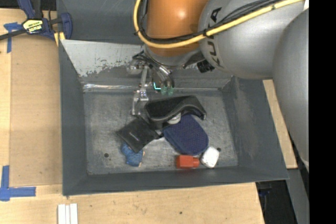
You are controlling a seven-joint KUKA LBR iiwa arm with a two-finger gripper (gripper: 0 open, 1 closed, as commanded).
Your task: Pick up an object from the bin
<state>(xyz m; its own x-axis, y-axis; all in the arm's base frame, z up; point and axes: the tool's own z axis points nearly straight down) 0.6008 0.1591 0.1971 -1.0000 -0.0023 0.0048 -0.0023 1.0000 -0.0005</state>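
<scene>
In the grey bin [73,128] we see the tool [139,102] low over the floor near the back wall; whether it is spread or pressed together we cannot tell. Just right of it lies a black curved piece [176,106]. In front of it lie a black pad [136,135] and a navy pouch [187,136]. Further forward lie a blue scrap [131,156], a red block [186,161] and a white lump [211,157].

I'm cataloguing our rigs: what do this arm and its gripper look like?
A bulky silver-grey arm with dark KUKA lettering, an orange domed cover at the wrist, yellow and black cables looped round it, and a small metal gripper below.
</scene>
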